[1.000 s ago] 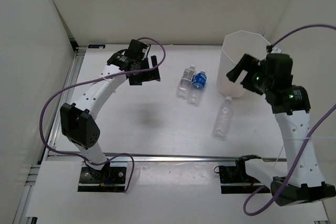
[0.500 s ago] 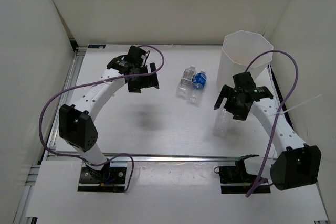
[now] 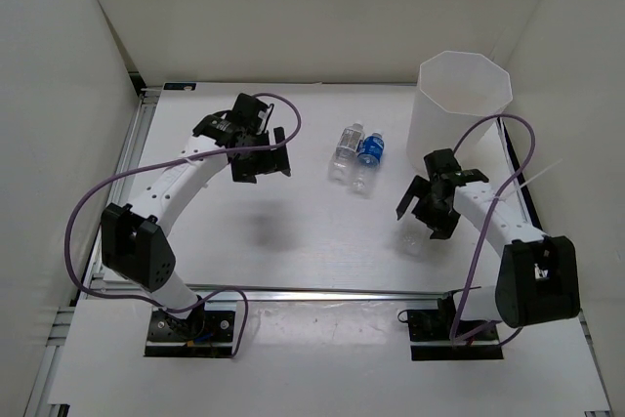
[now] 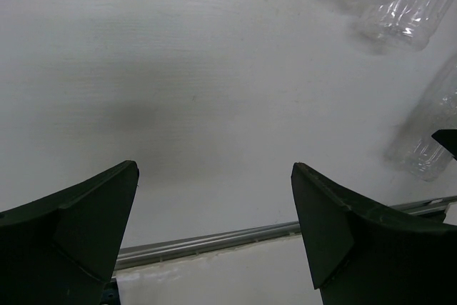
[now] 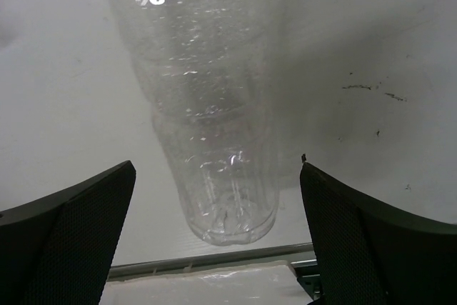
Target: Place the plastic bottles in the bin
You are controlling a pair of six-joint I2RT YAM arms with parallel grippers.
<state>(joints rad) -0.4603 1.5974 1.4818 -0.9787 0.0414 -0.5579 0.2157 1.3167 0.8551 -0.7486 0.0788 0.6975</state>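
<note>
A plain clear bottle (image 5: pixel 207 119) lies on the table between the wide-open jaws of my right gripper (image 5: pixel 218 237), which hovers just above its base end without touching it. From the top view this gripper (image 3: pixel 425 210) covers most of that bottle (image 3: pixel 411 239). A grey-white-labelled bottle (image 3: pixel 343 153) and a blue-labelled bottle (image 3: pixel 369 150) lie side by side at mid-table. The bin (image 3: pixel 459 129) stands at the back right. My left gripper (image 3: pixel 262 169) is open and empty, left of the pair. No orange bottle is in view.
A metal rail (image 3: pixel 293 292) runs along the table's near edge. White walls enclose the table on the left, back and right. The left wrist view shows the bottle pair (image 4: pixel 400 12) at its top right and the lone bottle (image 4: pixel 432 130) at its right edge.
My right gripper has swung from beside the bin down and forward to hover over the lone plain bottle. My left gripper has shifted slightly left and nearer. The bottles have not moved.
</note>
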